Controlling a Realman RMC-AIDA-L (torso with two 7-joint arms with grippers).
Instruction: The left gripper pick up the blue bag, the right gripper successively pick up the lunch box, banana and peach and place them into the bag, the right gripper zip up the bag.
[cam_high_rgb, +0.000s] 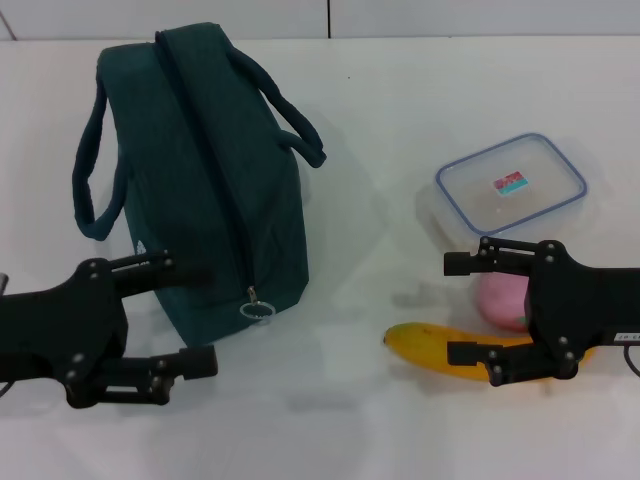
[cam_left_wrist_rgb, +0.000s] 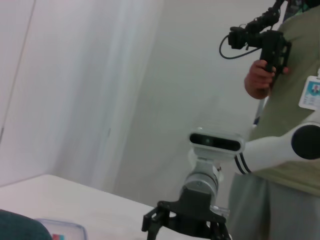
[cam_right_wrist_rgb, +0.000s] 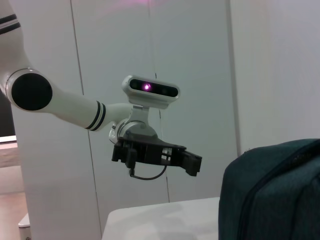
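Observation:
The blue bag lies on the white table, handles spread to both sides and its zip ring at the near end. My left gripper is open at the bag's near left corner, upper finger over the fabric, holding nothing. The clear lunch box with a blue-rimmed lid sits at the right. Just in front of it are the pink peach and the yellow banana. My right gripper hovers open above the fruit, partly hiding both. The bag also fills a corner of the right wrist view.
A person holding a camera rig stands beyond the table's right side. The left wrist view catches my right gripper and a corner of the lunch box. In the right wrist view my left gripper hangs over the table edge.

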